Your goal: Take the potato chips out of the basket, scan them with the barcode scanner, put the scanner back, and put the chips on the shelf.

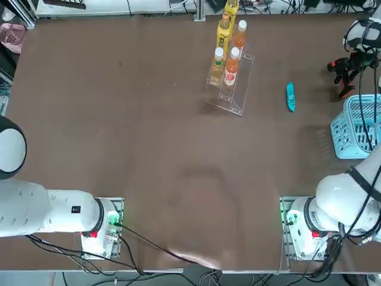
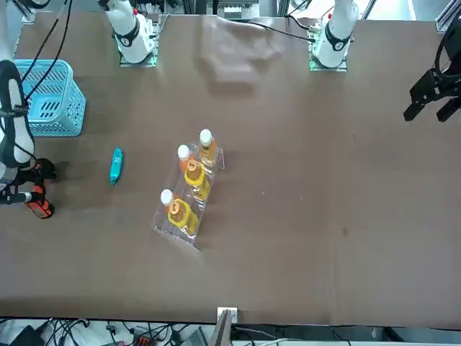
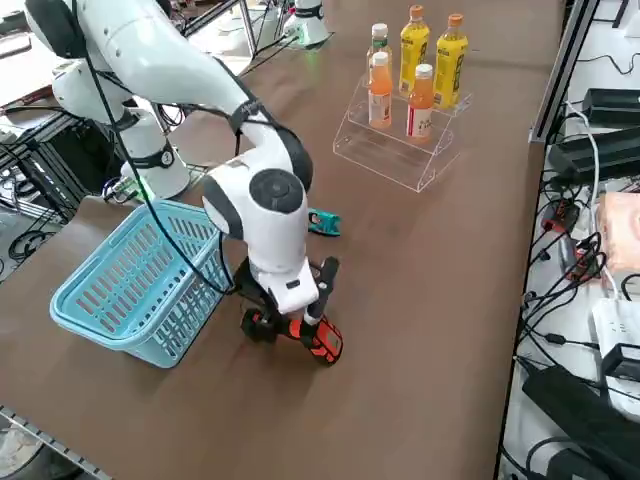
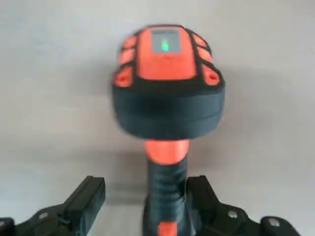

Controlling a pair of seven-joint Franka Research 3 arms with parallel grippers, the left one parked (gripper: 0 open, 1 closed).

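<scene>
The barcode scanner [image 3: 312, 337], black with red-orange accents, rests on the table just beyond the basket [image 3: 130, 285]. My right gripper [image 4: 147, 189] is straight above it. The fingers [image 4: 91, 196] stand spread on either side of the scanner's handle [image 4: 165, 191], with a gap on one side, so it is open. The scanner head [image 4: 167, 83] shows a green light. The potato chips [image 1: 290, 96], a slim teal packet, lie on the table between the shelf [image 1: 235, 106] and the light blue basket [image 1: 357, 128]. In the front view the chips [image 2: 116, 166] are well apart from the gripper.
The clear shelf [image 3: 385, 160] carries several orange and yellow drink bottles [image 3: 420, 100]. Cables and black boxes [image 3: 600, 150] run along the table's right edge. My own arm [image 3: 250, 190] reaches over the basket's far corner.
</scene>
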